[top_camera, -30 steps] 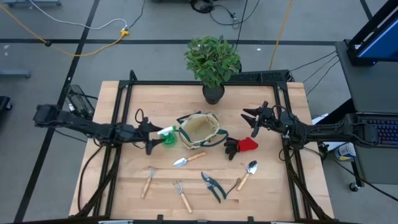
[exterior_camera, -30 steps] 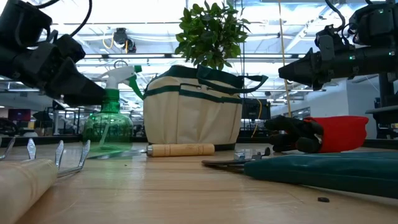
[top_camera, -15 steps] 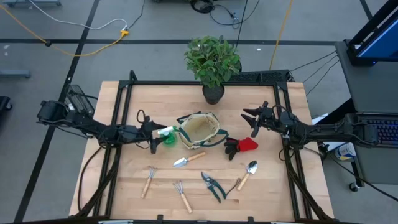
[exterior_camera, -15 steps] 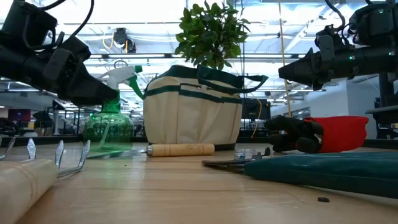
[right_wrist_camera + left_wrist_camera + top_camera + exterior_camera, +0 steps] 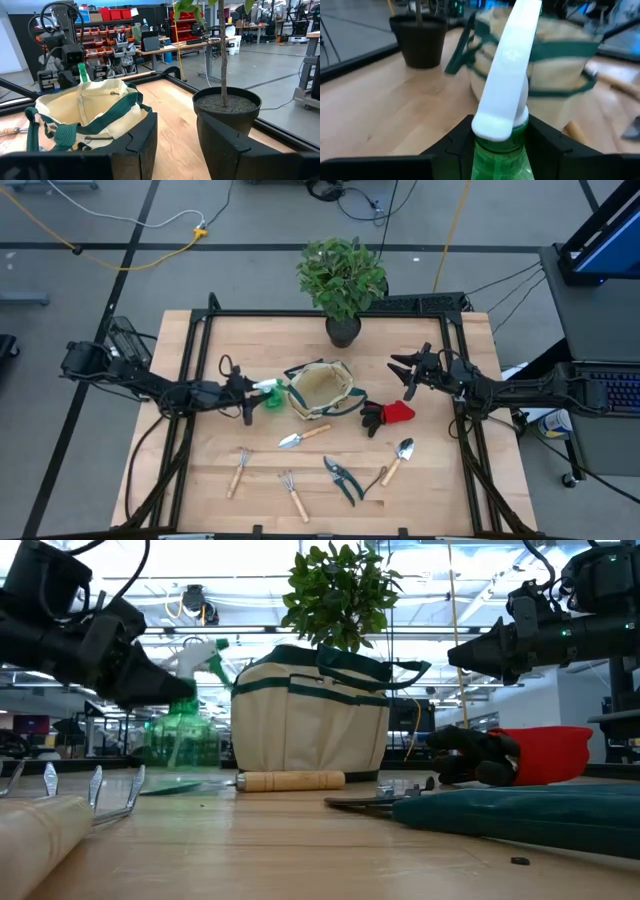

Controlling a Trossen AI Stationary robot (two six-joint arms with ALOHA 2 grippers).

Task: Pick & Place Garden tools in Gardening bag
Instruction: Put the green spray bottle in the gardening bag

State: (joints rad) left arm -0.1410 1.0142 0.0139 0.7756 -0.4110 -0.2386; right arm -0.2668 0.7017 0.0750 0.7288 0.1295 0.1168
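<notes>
Pale wooden tabletop (image 5: 200, 470) lies below the left gripper (image 5: 500, 137), clamped on the green plastic spray bottle (image 5: 501, 155), which should be lifted upright over the beige canvas tote (image 5: 322, 389) just ahead.

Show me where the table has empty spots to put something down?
Bare wood lies left of the plant pot, behind the left gripper, and along the table's left edge beside the small fork. It is crowded near the bag, gloves, trowels, rake and pruners.
</notes>
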